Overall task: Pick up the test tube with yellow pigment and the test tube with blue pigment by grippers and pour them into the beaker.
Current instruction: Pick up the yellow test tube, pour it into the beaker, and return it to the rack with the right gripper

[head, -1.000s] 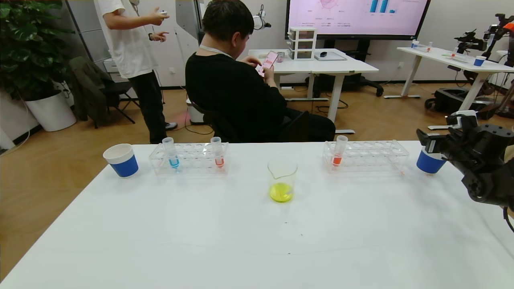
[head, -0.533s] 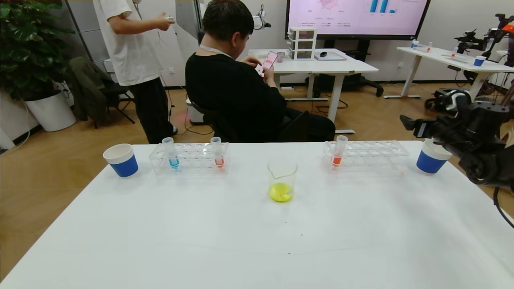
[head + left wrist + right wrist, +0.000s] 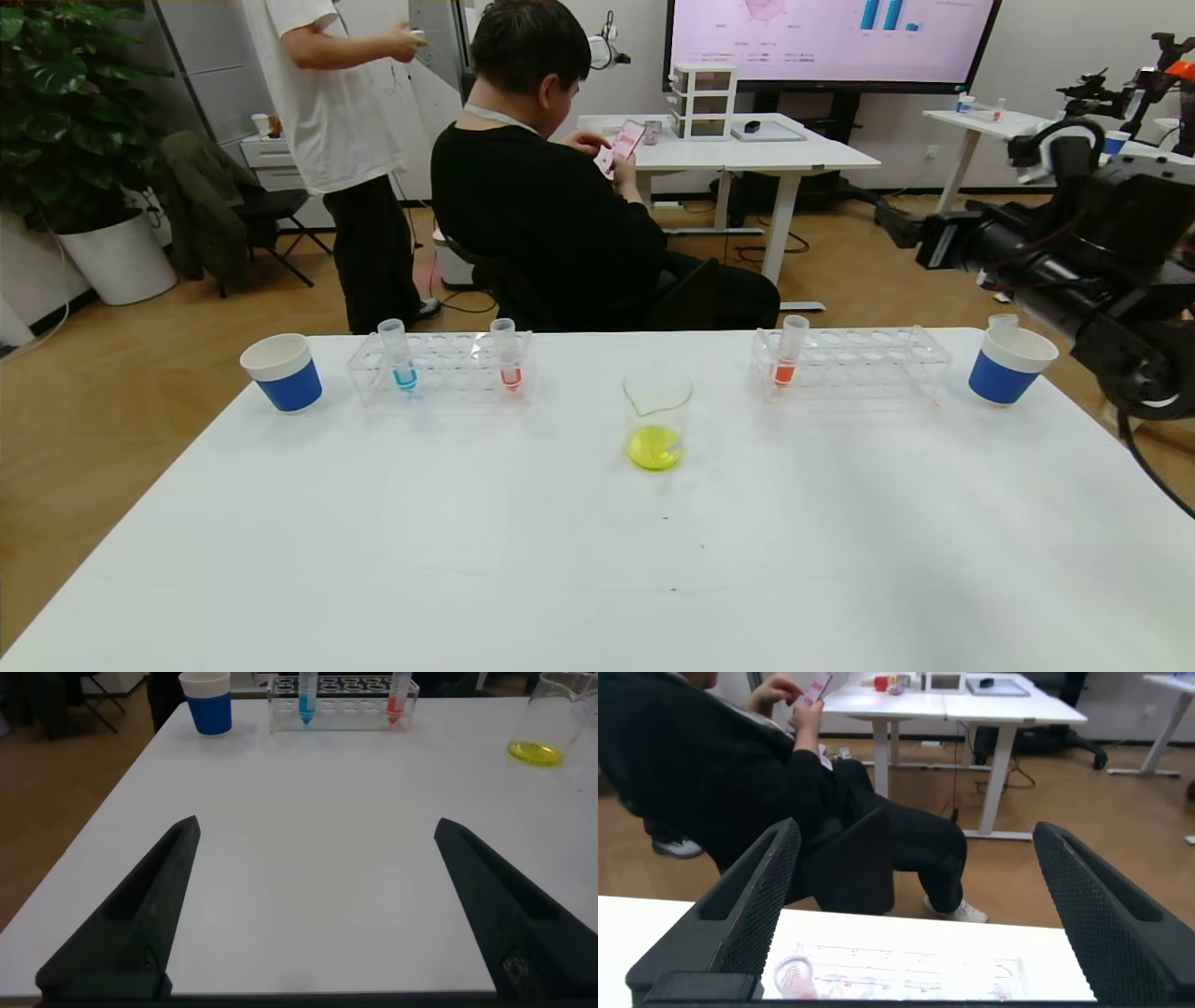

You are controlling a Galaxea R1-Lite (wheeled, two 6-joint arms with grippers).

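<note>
While beaker holds yellow, right end effector raised, open

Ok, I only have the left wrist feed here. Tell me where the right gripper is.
Observer: The right gripper hangs high, above and beyond the right paper cup at the table's far right corner. Its jaws are open.
Operator: Say what the right rack holds.
Observer: The right rack holds one tube with orange liquid, at its left end.
Operator: Find me the yellow tube.
Observer: No yellow-filled tube shows. A clear tube top sticks up at the right paper cup's rim, but its contents are hidden.
</note>
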